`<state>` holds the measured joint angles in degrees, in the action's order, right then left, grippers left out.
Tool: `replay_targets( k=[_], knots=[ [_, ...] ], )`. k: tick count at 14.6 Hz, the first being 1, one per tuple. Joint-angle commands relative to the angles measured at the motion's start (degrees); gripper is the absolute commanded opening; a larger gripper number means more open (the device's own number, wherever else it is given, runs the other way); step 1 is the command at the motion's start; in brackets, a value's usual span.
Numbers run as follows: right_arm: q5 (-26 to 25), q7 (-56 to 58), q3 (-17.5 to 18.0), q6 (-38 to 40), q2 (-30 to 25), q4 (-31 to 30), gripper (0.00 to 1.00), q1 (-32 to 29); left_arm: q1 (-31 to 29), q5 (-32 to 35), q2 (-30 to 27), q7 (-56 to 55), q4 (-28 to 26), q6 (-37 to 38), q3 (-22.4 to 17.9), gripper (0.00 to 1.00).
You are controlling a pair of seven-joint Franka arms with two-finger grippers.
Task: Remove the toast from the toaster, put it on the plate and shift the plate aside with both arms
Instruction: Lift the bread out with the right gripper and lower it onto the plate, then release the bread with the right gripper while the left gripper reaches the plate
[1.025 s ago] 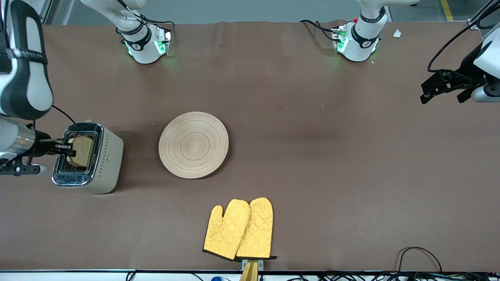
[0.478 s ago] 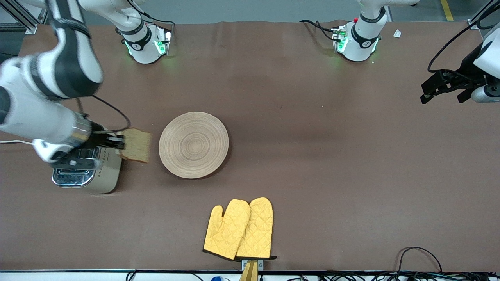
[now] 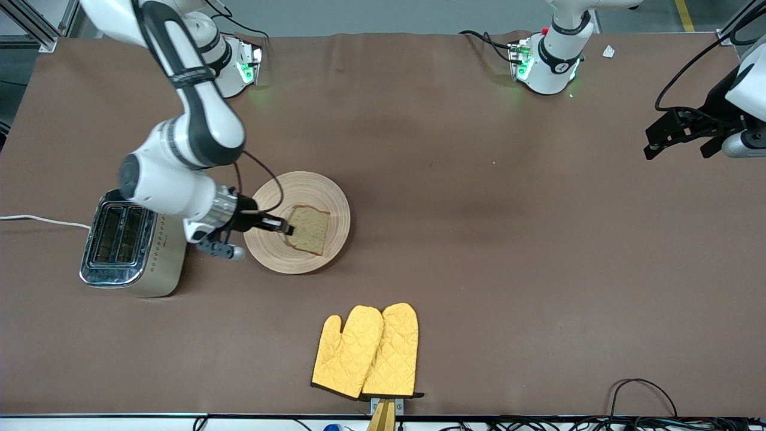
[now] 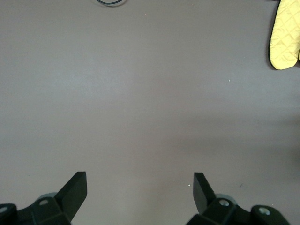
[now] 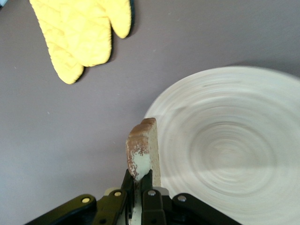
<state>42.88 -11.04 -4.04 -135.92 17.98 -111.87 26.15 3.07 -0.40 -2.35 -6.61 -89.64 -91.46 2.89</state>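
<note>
The right gripper [image 3: 286,228] is clamped on the toast [image 3: 308,229], pinching one edge of the slice between its fingers and holding it over the plate [image 3: 281,254]. In the right wrist view the toast [image 5: 143,152] stands on edge in the closed fingers, above the plate's [image 5: 234,140] rim. The plate lies on the brown table [image 3: 479,239], beside the toaster [image 3: 128,248], which sits toward the right arm's end of the table. A pair of yellow oven mitts [image 3: 366,352] lies nearer to the front camera than the plate. The left gripper [image 3: 682,134] waits in the air over the table's edge at the left arm's end, well apart from the plate; its fingers [image 4: 75,190] are spread wide with only bare table between them.
</note>
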Motion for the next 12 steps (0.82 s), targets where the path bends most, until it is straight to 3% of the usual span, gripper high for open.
replay_targets(
  k=[1, 9, 12],
  knots=[
    [3.1, 0.0, -0.6, -6.4, -0.7, -4.4, 0.0, 4.7, -0.2, 0.2, 0.3, 0.2, 0.9, 0.7, 0.2, 1.0],
    [3.1, 25.3, -0.9, -5.9, -0.2, -13.2, 0.0, -4.5, -0.2, 0.2, 0.4, 0.0, 0.9, 0.7, 0.2, 1.0],
    [3.0, 27.6, -1.1, -6.2, 0.0, -13.6, 0.02, -5.8, 0.1, 0.3, 0.5, 0.4, 1.0, 0.7, 0.2, 1.0]
  ],
)
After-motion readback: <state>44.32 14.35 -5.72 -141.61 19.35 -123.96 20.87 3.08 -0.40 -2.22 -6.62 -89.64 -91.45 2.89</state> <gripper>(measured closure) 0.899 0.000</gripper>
